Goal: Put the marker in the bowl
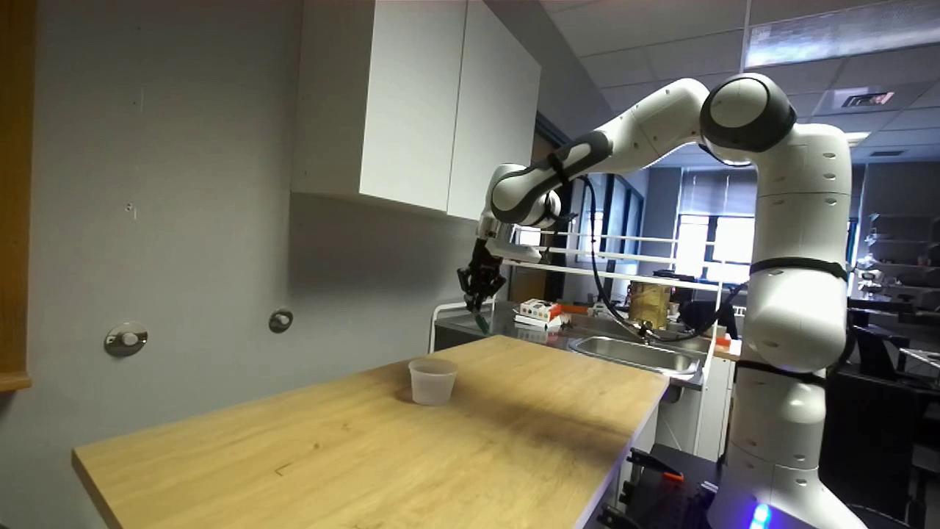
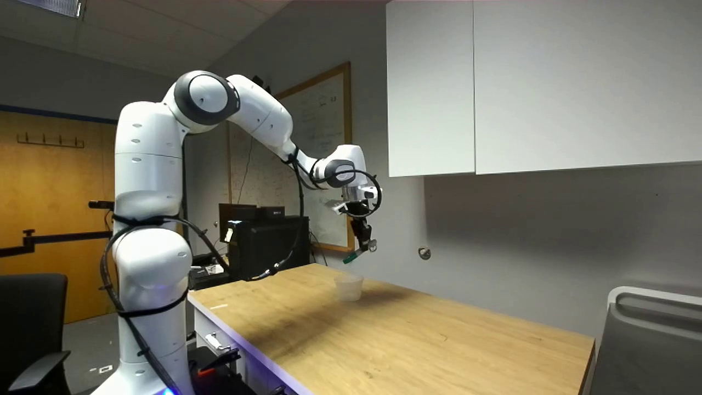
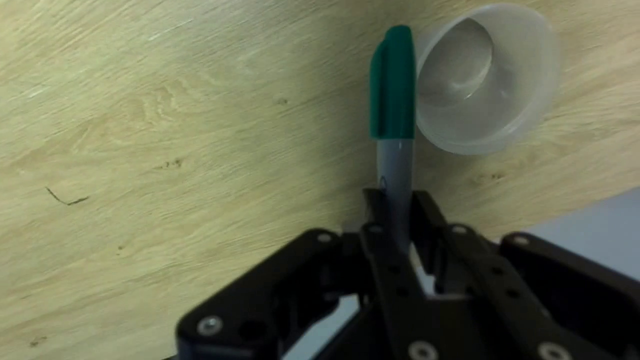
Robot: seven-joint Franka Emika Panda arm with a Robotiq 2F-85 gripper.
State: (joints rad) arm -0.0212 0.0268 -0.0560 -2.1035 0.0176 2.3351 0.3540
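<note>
The gripper point(image 3: 398, 207) has the marker point(image 3: 395, 132) pinched between its two black fingers point(image 3: 426, 212), close together on the pale grey barrel, with the green cap sticking out past them. In both exterior views the marker hangs in the air at the end of the white arm point(image 1: 800, 316), tilted, its cap end lowest. The bowl point(image 1: 432, 386), whitish, translucent and shaped like a small tub, stands upright on the wooden table point(image 1: 330, 455), and the marker shows higher than its rim. In the wrist view the cap appears just beside that rim, though how much height parts the two is hard to judge from there. A white cabinet point(image 1: 418, 103) is fixed to the grey wall point(image 1: 191, 220) over the table. In an exterior view a steel sink point(image 1: 635, 351) lies just past the table, and in an exterior view a whiteboard point(image 2: 321, 123) hangs behind the arm, with a black chair point(image 2: 33, 323) at the frame's edge.
</note>
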